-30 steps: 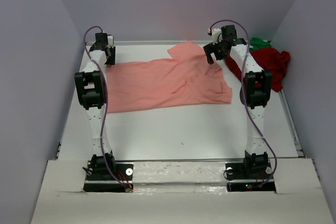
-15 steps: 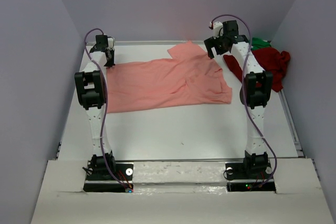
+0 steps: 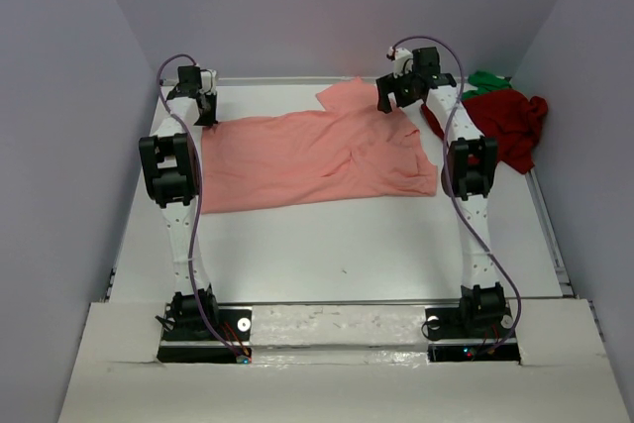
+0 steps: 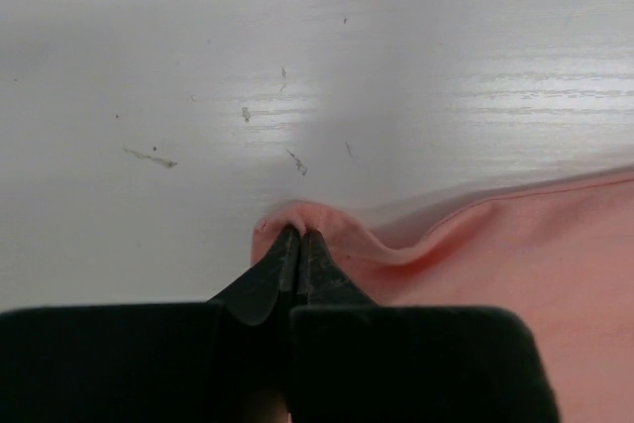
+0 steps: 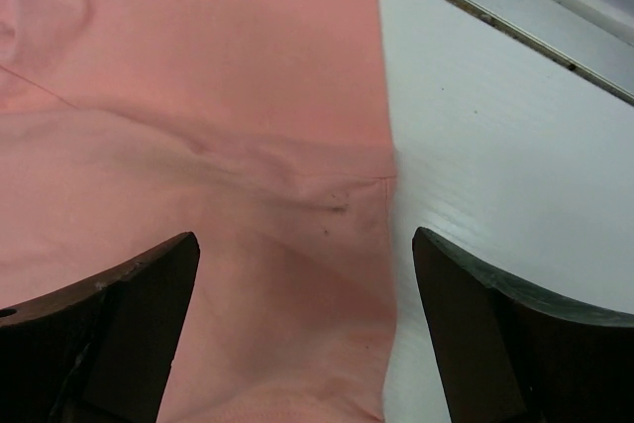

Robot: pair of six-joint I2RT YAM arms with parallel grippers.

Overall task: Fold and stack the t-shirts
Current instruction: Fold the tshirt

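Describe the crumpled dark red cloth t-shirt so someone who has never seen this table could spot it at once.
Look at the white table and go to its far right corner. The crumpled dark red cloth t-shirt lies heaped there, right of the flat-spread salmon-pink cloth t-shirt, with a small bright green cloth crumple behind it. It is the only dark, bunched-up garment.

The top view looks down from high behind; both wrist views face the same salmon-pink t-shirt (image 3: 317,160) closely.
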